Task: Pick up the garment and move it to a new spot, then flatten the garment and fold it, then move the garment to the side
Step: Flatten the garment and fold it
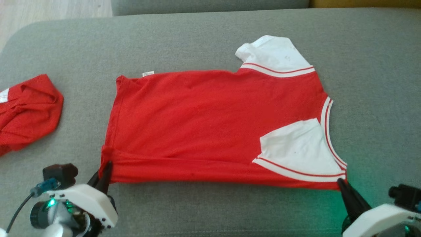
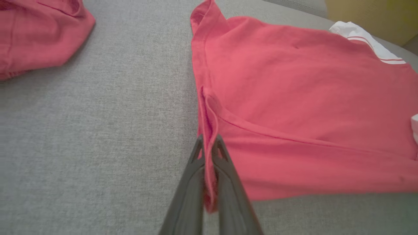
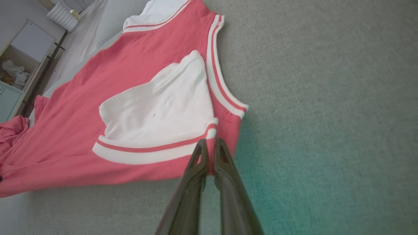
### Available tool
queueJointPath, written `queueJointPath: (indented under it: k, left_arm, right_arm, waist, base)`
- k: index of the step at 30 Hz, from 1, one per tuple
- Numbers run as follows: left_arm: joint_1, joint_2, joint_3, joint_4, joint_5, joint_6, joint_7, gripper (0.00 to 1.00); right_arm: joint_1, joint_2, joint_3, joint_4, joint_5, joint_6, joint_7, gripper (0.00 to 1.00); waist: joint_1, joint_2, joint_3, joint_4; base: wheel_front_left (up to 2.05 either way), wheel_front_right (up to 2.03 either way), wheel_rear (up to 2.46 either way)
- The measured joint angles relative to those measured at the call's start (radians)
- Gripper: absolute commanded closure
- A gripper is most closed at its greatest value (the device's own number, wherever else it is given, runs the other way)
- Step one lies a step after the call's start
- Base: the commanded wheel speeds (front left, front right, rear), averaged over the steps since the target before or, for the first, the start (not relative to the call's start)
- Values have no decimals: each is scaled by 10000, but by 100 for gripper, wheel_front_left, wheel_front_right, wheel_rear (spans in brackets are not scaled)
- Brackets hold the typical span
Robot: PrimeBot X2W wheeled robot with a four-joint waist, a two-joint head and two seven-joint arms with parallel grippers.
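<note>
The garment [image 1: 204, 118] is a red T-shirt with white sleeves, spread sideways on a grey cushion, hem to the left and collar to the right. Its near edge is folded over in a narrow band. My left gripper [image 1: 108, 166] is shut on the near hem corner; in the left wrist view the red hem [image 2: 209, 169] runs between the dark fingers [image 2: 196, 156]. My right gripper [image 1: 340, 182] is shut on the near shoulder corner, beside the white sleeve [image 3: 160, 107], with red fabric [image 3: 211, 163] pinched between its tips.
A second red garment [image 1: 26, 112] lies crumpled at the cushion's left end, also [image 2: 36, 32]. The grey cushion [image 1: 210, 207] has bare room in front of and to the right of the shirt. A shelf unit [image 3: 19, 65] stands beyond the cushion.
</note>
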Motion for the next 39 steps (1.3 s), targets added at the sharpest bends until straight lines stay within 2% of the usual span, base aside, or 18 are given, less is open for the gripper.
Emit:
queueJointPath:
  k: [3, 5, 6, 7, 8, 9, 10, 17, 23, 27, 39]
  left_arm:
    - [129, 77, 8, -238, -23, 117, 188, 100]
    - [146, 71, -12, -245, -127, 117, 420, 54]
    - [156, 59, -25, -242, -157, 119, 439, 11]
    - [159, 48, -48, -234, -188, 119, 472, 0]
    - [161, 27, -65, -217, -209, 119, 510, 0]
    - [161, 4, -88, -178, -207, 119, 508, 0]
    - [161, -25, -119, -127, -207, 123, 495, 0]
    - [164, -391, -148, -17, -174, 360, -474, 0]
    - [157, -548, 23, -616, 531, 830, -2125, 0]
    - [146, -543, 17, -1108, 1074, 1060, -2909, 0]
    - [232, -451, -276, -1507, 1570, 1342, -2930, 0]
  right_arm:
    - [179, 4, 228, -79, -23, 0, -259, 100]
    - [78, 6, 349, -79, -328, 0, -426, 100]
    - [-31, 6, 416, -61, -468, 0, -545, 100]
    - [-180, 4, 493, -29, -677, 0, -665, 100]
    - [-363, 4, 556, 31, -905, 0, -773, 99]
    - [-563, 4, 600, 125, -1089, 0, -817, 55]
    - [-747, 4, 619, 215, -1198, 0, -917, 0]
    - [-1075, 2, 642, 443, -1758, 0, -1689, 0]
    - [-1645, -2, 725, -489, -2761, 0, -2748, 0]
    - [-1941, -6, 823, -1039, -3275, 0, -3037, 0]
    - [-1825, -8, 800, -1323, -3350, 0, -3022, 0]
  waist:
    - [0, 0, -21, -68]
    - [0, 0, -3, -105]
    - [0, 0, 8, -120]
    - [0, 0, 24, -128]
    - [0, 0, 42, -126]
    - [0, 0, 58, -117]
    - [0, 0, 77, -100]
    - [0, 0, 95, 45]
    - [0, 0, -38, 95]
    - [0, 0, -278, 123]
    - [0, 0, -677, 114]
  base:
    - [0, 0, 0]
    - [0, 0, 0]
    - [0, 0, 0]
    - [0, 0, 0]
    - [0, 0, 0]
    - [0, 0, 0]
    - [0, 0, 0]
    - [0, 0, 0]
    - [0, 0, 0]
    - [0, 0, 0]
    - [0, 0, 0]
